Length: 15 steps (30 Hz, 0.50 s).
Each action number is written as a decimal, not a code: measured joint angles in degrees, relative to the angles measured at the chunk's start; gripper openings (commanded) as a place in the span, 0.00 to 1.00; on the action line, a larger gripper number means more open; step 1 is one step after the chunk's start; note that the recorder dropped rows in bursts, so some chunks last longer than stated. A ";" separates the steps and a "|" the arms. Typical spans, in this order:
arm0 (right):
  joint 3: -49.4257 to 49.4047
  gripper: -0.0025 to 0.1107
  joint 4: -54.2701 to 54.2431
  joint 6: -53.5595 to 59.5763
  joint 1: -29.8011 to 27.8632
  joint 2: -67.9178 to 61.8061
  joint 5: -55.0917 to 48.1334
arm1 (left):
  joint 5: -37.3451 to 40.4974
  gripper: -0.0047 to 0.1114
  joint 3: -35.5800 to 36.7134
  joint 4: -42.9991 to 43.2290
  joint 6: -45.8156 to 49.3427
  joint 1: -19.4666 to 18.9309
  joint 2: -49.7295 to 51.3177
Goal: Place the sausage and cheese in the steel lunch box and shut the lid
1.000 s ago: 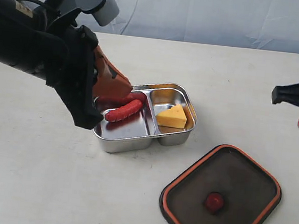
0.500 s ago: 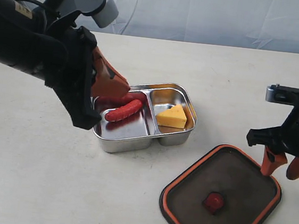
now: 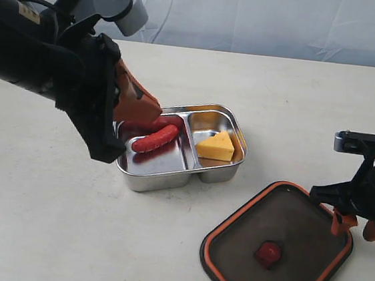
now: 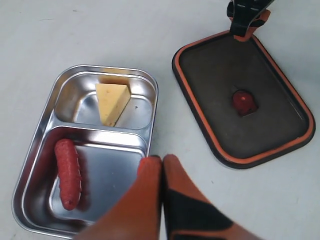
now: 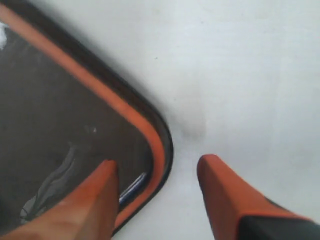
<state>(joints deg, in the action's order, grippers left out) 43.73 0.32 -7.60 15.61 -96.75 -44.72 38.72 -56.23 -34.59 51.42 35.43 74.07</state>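
Note:
The steel lunch box (image 3: 144, 179) sits mid-table with the red sausage (image 3: 155, 138) in its larger compartment and the yellow cheese (image 3: 215, 147) in the smaller one. Both also show in the left wrist view: sausage (image 4: 67, 172), cheese (image 4: 112, 100), box rim (image 4: 155, 95). My left gripper (image 3: 158, 114) is shut and empty, hovering over the box's edge (image 4: 162, 159). The dark lid (image 3: 299, 226) lies orange rim up on the table, right of the box. My right gripper (image 3: 356, 227) is open, straddling the lid's corner rim (image 5: 161, 145), with one finger over the lid and one over the table (image 5: 160, 167).
A pale table surface (image 3: 45, 219) surrounds everything, and a white backdrop (image 3: 254, 20) runs along the far edge. The lid's red valve tab (image 3: 269, 254) sits at its centre. My bulky left arm (image 3: 41, 65) hides the table left of the box.
My right gripper has come down from the right edge to the lid's right corner and spread its fingers. The left arm, the box and the food have not moved.

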 measured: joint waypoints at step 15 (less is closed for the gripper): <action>0.47 0.03 1.08 -1.42 -0.08 -5.76 1.24 | 1.35 0.04 0.00 -2.62 -0.22 0.00 0.00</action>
<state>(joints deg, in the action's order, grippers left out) 44.19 1.40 -9.01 15.53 -102.51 -43.48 40.08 -56.23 -37.22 51.20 35.43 74.07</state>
